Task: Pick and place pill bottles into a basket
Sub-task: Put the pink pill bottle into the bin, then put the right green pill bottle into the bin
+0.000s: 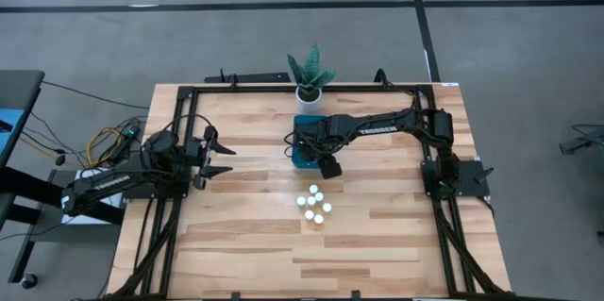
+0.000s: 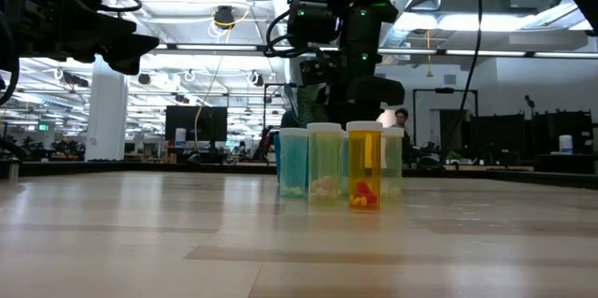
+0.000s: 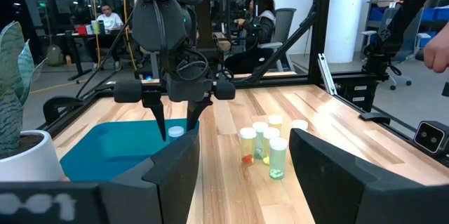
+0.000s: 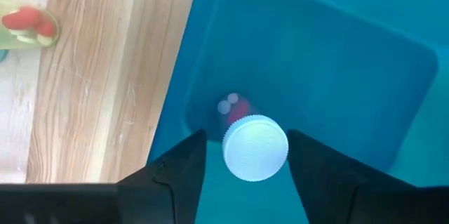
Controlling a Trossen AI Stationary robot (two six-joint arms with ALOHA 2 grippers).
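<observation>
The right gripper [image 4: 242,155] hangs directly over the basket [image 1: 304,157], pointing down into it, fingers [image 4: 173,170] spread a little wider than a bottle cap. Between them stands one pill bottle [image 4: 255,147], white top up, sitting inside the basket near the wall that faces the other bottles. There's a sliver of blue on each side of the cap, so the fingers are flanking it, not touching it. Through the bottle's clear body, a hint of red and pale pills.

From the left wrist view it's the same story: the right gripper's two thin fingertips [image 3: 161,120] point down on either side of that white cap [image 3: 175,131], just inside the basket's rim [image 3: 105,155].

The remaining pill bottles [image 1: 314,205] stand in a tight cluster on the table [image 1: 377,244], just beside the basket on the side away from the plant pot [image 1: 309,94]. In the low view they line up upright, white tops on: a bluish one [image 2: 293,162], a greenish one [image 2: 324,163], an amber one [image 2: 364,164] with red pills at the bottom.

The plant pot sits just past the basket's far end, at the table's edge.

The left gripper [image 1: 219,155] waits well apart from the basket, off at the table's side, its fingers splayed wide and holding nothing.
</observation>
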